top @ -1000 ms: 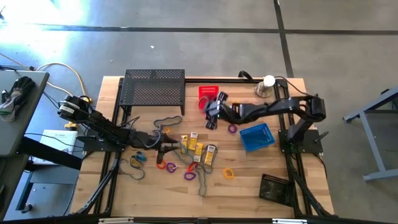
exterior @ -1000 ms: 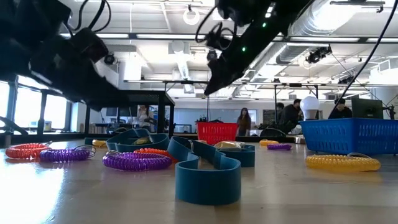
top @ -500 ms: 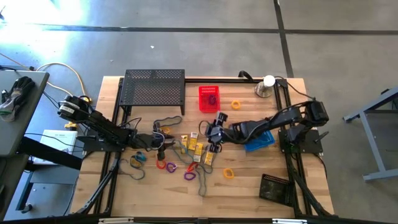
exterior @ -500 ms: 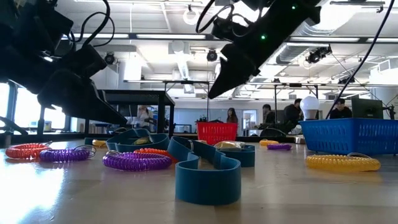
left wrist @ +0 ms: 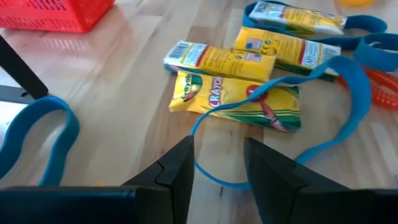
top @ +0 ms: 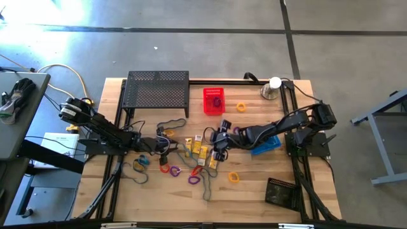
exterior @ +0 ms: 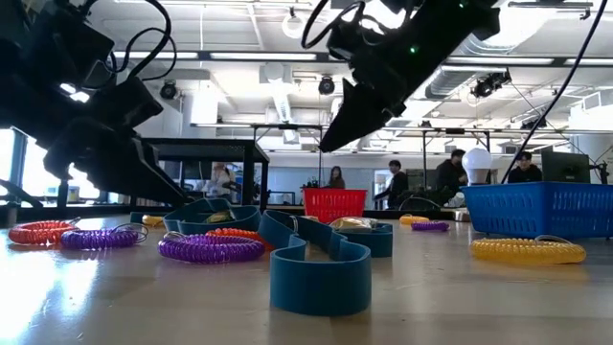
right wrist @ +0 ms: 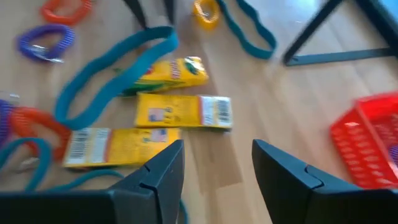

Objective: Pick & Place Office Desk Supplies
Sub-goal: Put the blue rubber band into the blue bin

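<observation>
Nearest the table's [top: 121, 197] front edge we see coiled loops [top: 194, 179] and dark bands [top: 206, 187]. Behind them, mid-table, lie the yellow-and-white boxes [top: 198, 151]. Our right gripper [top: 219, 141] hangs over the boxes, fingers apart, holding nothing. Our left gripper [top: 170, 146] sits beside them, toward the left edge, fingers parted and empty. Farther back stands a red basket [top: 213, 100].
</observation>
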Controlling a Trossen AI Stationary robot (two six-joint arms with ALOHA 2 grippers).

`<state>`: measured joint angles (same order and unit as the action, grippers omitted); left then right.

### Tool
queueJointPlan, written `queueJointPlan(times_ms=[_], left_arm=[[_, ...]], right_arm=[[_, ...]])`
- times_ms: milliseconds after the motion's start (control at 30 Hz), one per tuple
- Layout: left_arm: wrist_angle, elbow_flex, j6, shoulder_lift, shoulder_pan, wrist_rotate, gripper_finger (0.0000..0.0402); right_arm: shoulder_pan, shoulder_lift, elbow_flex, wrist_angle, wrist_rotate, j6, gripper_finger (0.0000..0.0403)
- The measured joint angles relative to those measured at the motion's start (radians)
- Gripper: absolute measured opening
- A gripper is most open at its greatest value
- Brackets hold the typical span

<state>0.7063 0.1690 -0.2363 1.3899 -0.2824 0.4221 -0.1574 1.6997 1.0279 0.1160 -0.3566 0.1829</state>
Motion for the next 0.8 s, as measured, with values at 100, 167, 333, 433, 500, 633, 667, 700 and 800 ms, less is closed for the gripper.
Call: queueJointPlan(times_ms=[100,167,333,433,500,633,667,700,800], left_arm=[[-0.022,0.0,-0.007,0.0,0.01,0.001,0.0133],[-0.032,0.0,-0.017,0.0,0.017,0.002,0.0133],[-0.035,0.0,-0.023,0.0,0.02,0.003,0.0133],[-0.035,0.0,-0.024,0.0,0.02,0.002,0.0133],[-0.034,0.0,-0.041,0.0,0.02,0.002,0.0133],[-0.033,0.0,-0.07,0.0,0.03,0.002,0.0133],[-0.033,0.0,-0.075,0.0,0.034,0.002,0.0133],[-0.033,0.0,-0.081,0.0,0.038,0.002,0.0133],[-0.023,0.0,-0.095,0.0,0.041,0.002,0.0133]], right_arm=[[0.0,0.0,0.0,-0.022,0.046,-0.005,0.0176],[0.0,0.0,0.0,-0.037,0.052,-0.022,0.0176],[0.0,0.0,0.0,-0.042,0.052,-0.029,0.0176],[0.0,0.0,0.0,-0.044,0.052,-0.029,0.0176],[0.0,0.0,0.0,-0.046,0.052,-0.032,0.0176],[0.0,0.0,0.0,-0.046,0.048,-0.047,0.0176],[0.0,0.0,0.0,-0.047,0.048,-0.048,0.0176],[0.0,0.002,0.0,-0.05,0.048,-0.048,0.0176],[0.0,0.008,-0.001,-0.066,0.047,-0.05,0.0176]])
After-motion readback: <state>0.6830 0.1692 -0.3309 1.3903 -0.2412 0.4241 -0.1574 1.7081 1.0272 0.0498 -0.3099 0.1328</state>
